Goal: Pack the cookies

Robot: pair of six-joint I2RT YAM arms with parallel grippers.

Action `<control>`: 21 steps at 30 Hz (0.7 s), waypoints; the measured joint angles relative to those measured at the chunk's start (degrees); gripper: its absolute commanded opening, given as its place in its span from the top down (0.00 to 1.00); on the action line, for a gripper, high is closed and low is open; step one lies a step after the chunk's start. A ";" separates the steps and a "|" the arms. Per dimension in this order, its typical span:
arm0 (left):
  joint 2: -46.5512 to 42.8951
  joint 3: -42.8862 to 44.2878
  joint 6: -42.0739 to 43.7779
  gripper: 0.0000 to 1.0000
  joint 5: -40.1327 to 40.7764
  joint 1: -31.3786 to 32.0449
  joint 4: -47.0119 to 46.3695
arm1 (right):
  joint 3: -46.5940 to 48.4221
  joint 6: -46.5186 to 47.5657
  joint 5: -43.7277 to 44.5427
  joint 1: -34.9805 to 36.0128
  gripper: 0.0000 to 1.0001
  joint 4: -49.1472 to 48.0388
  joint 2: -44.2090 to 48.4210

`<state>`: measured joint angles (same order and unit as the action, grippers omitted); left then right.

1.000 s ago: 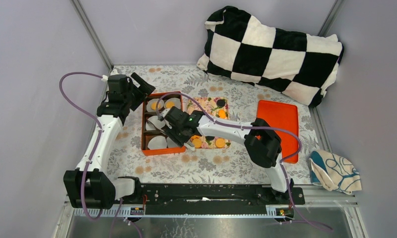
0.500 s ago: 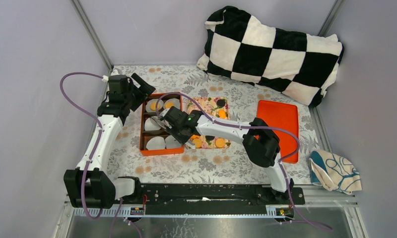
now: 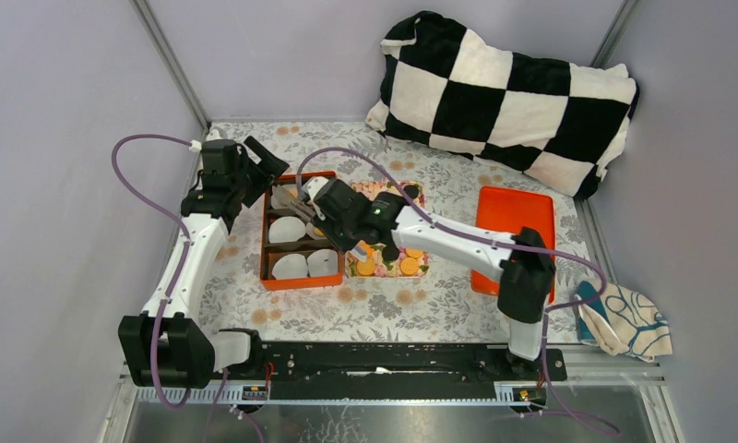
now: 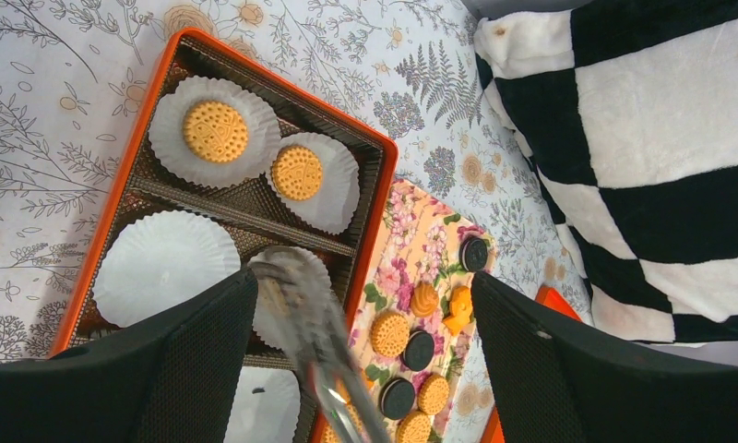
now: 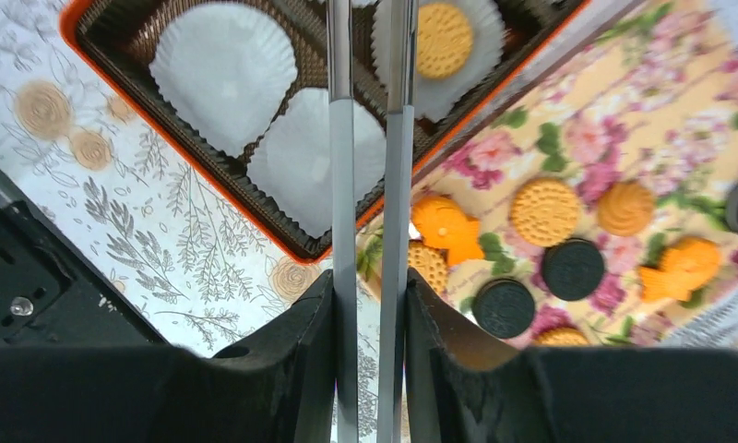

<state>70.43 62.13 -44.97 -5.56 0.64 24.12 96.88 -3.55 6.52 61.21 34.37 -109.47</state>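
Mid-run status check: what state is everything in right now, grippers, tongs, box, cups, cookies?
Left gripper: open, empty.
Right gripper: shut on the tongs.
Tongs: blades close together, reaching over the box; cannot tell if the tips hold anything.
Orange box: open, no lid on it.
Far two paper cups: one tan cookie each.
Near two paper cups: empty.
Cookies on floral tray: loose, not yet packed.

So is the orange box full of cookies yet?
Not full yet. Some cups in the box hold cookies, but others are just empty paper.
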 measured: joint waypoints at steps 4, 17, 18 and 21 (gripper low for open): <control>0.00 0.00 0.02 0.10 -0.02 0.00 0.00 | -1.22 -0.11 4.11 0.11 0.67 -0.02 6.21; 0.02 -0.02 -0.07 0.10 -1.66 0.00 -0.26 | -21.86 -6.91 14.97 0.22 0.62 6.54 21.20; 0.02 0.00 -0.07 0.10 -1.97 0.00 -0.37 | -22.40 -7.43 15.15 0.22 0.62 6.99 21.53; 0.02 0.00 -0.09 0.10 -2.62 0.00 -0.63 | -24.20 -8.98 15.43 0.22 0.62 7.23 22.64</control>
<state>70.46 62.13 -45.06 -8.19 0.64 23.49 72.69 -12.53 21.96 61.43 41.60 -86.83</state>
